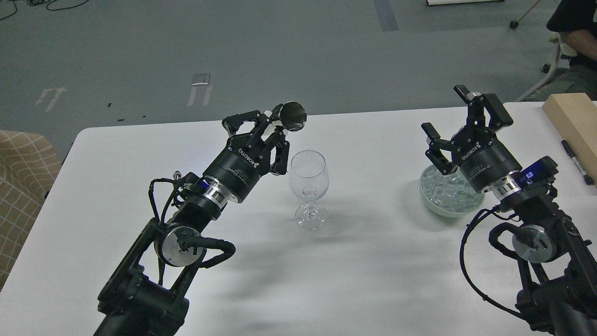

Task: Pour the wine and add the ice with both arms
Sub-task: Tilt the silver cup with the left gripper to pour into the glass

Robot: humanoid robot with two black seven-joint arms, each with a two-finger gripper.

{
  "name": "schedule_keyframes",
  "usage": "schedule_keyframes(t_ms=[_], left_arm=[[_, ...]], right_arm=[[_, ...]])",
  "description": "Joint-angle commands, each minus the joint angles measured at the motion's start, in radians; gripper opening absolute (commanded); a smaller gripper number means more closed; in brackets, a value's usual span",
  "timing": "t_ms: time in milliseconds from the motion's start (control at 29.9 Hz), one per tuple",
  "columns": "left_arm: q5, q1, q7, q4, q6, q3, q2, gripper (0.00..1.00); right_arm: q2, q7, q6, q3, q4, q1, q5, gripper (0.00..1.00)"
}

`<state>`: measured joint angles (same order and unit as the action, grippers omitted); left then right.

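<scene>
— Ice (450,191), where is it seen?
— Many small clear cubes are heaped in a pale green bowl (431,203) that stands on the white table (373,261), toward its right side. The bowl's far right part is covered by the right gripper.

— And the right gripper (459,126)?
— It is held above the bowl, its black fingers (489,109) spread wide apart, and nothing is seen between them. One finger's tip is seen just over the bowl's left rim; whether it touches cannot be told.

— What is held by the left gripper (266,128)?
— A thin handle is clasped by its fingers, and a small round metal cup (294,116) is carried at the end of that handle. The cup is tilted so that its open mouth is turned toward the camera. It is held up and a little left of the glass's rim, apart from it.

— Which glass?
— A clear stemmed wine glass (308,186) is stood upright near the middle of the table, between the two arms and just beside the left gripper. Whether anything is in it cannot be told.

— Anything else on the table?
— A light wooden block (571,123) and a black pen (576,161) are laid at the far right edge.
</scene>
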<state>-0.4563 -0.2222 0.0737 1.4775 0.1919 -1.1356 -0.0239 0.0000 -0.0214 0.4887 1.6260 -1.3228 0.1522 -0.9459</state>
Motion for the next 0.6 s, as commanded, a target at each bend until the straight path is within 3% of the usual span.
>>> schedule_keyframes(t_ms=[0, 368, 435, 568], left_arm=[[-0.007, -0.002, 0.001, 0.000, 0.001, -0.001, -0.001, 0.09], [-0.048, -0.016, -0.003, 0.001, 0.003, -0.004, -0.007, 0.09], [-0.065, -0.016, -0.026, 0.003, 0.009, -0.004, -0.007, 0.09], [-0.067, -0.016, -0.029, 0.003, 0.020, -0.004, -0.007, 0.09]], right_arm=[[0.000, 0.000, 0.000, 0.000, 0.002, 0.003, -0.001, 1.00], [0.000, 0.000, 0.000, 0.000, 0.004, 0.004, 0.001, 1.00], [0.000, 0.000, 0.000, 0.000, 0.002, 0.004, 0.001, 1.00], [0.000, 0.000, 0.000, 0.000, 0.002, 0.004, 0.001, 1.00]])
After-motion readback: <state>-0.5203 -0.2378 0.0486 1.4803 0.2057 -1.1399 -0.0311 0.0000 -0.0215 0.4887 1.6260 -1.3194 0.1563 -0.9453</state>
